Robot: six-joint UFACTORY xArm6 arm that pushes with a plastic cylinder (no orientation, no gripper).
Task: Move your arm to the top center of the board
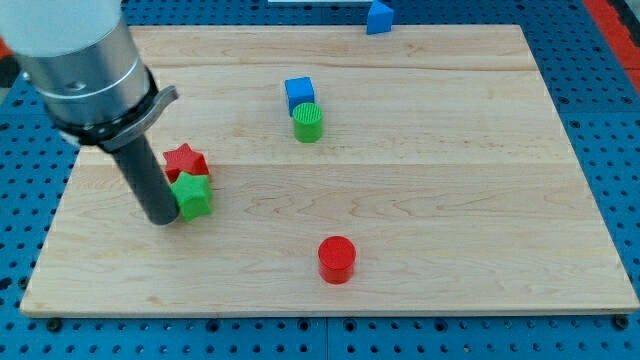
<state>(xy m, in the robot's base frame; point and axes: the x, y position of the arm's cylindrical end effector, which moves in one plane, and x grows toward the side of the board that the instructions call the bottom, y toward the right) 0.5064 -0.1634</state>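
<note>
Rod and blocks share one camera view, looking down at a slant on a pale wooden board [420, 210], the surface, which lies on a blue perforated base [610, 120]. The arm has no jaws, so there is nothing to be released or clenched; it ends in a dark rod hanging from a grey cylindrical housing [80, 60] at the view's upper left. My tip [162, 220] rests on the board in its left part, well away from the top centre, which lies at the view's top between the blue cube and the far edge.

My tip stands just beside the green star block [193, 195], touching or nearly touching its left side; I cannot tell which. The red star block [184, 161] sits directly above the green star in the view, the two touching, and the rod passes close along its left edge.

Nearer the middle, toward the view's top, the blue cube [299, 93] and the green cylinder [308, 123] sit together, the cylinder just below the cube and touching it. The red cylinder [337, 259] stands alone toward the view's bottom, well apart from the others. Another blue block [379, 17] lies at the board's far edge at the view's top, right of centre; its shape is hard to make out.
</note>
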